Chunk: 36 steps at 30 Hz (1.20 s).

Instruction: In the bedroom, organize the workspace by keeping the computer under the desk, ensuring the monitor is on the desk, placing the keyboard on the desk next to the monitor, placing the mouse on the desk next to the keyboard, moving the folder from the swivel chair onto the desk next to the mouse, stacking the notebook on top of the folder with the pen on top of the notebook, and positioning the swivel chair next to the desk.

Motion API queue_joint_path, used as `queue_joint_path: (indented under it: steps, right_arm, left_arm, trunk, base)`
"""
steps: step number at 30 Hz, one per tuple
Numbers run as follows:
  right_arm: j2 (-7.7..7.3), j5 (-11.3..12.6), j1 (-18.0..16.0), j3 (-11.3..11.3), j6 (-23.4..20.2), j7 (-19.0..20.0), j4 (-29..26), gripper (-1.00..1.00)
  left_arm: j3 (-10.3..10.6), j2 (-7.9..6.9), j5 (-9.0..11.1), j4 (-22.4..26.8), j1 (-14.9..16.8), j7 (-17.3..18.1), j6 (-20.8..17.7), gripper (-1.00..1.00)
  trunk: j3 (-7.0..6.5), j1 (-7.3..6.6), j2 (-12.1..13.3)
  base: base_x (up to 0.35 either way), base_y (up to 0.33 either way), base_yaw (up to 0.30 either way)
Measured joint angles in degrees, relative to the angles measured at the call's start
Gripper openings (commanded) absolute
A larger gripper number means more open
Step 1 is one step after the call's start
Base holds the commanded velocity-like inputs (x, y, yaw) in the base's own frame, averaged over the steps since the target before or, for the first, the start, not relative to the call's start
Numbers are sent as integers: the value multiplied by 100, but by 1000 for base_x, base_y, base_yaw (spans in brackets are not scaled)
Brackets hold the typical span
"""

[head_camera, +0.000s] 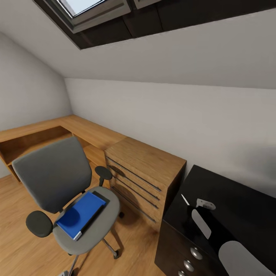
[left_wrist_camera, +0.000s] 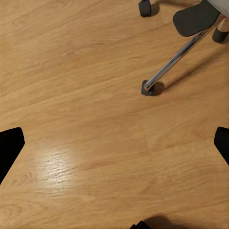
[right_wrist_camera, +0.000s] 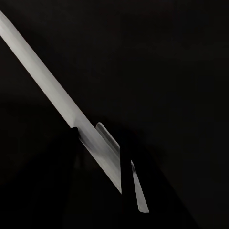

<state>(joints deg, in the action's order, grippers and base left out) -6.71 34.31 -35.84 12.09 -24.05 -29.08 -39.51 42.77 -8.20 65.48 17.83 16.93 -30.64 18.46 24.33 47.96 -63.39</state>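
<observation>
Attic bedroom: white sloped ceiling with a skylight (head_camera: 96, 9), white walls, wood plank floor (head_camera: 19, 214).

Wooden bench (head_camera: 76, 130): ran along the far wall and round the left corner, open shelf beneath.

Chest (head_camera: 143, 172): wooden, long bar handles on its drawers, stood between the bench and the desk, its right side close against the desk.

Desk (head_camera: 230, 199): black top at lower right, round silver knobs (head_camera: 196, 253) on the drawer fronts.

Chair (head_camera: 57, 180): grey, tall back, black armrests, stood on the floor in front of the chest, apart from the desk. In the left wrist view one chrome leg (left_wrist_camera: 176, 59) ended in a black castor on the floor.

Folder (head_camera: 81, 214): blue, white page edges, lay flat on the chair seat, one corner near the seat's front edge.

Right gripper (head_camera: 195, 209): over the desk top by its left edge, white and black parts; a thin pale sliver stood up beside it. Right wrist view mostly dark, crossed by a pale strip; jaw state could not be told.

Left gripper (left_wrist_camera: 114, 143): dark fingertips at opposite edges of the left wrist view, spread wide, nothing between them, above bare floor
</observation>
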Motion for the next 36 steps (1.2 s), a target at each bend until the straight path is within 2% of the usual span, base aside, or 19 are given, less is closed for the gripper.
queue_joint_path:
  steps: [11, 12, 14, 36]
  right_arm:
    - [9, -28, 0, -3, -7, -1, 5, -100]
    - [11, -33, 0, -3, -8, -1, 6, 100]
    - [26, 40, 3, 0, -10, -12, 101, 100]
    - [60, 22, 3, 0, -2, -12, 89, 100]
  left_arm:
    - [0, 0, 1, -2, 0, 0, 0, 100]
    - [0, 0, 0, -2, 0, 0, 0, 100]
    - [-1, 0, -1, -2, 0, 0, 0, 100]
    - [-1, 0, 8, -2, 0, 10, 0, 100]
  trunk:
    - [0, 0, 0]
    - [0, 0, 0]
    - [1, 0, 1]
    - [1, 0, 1]
  base:
    - [0, 0, 0]
    - [0, 0, 0]
    - [0, 0, 0]
    - [0, 0, 0]
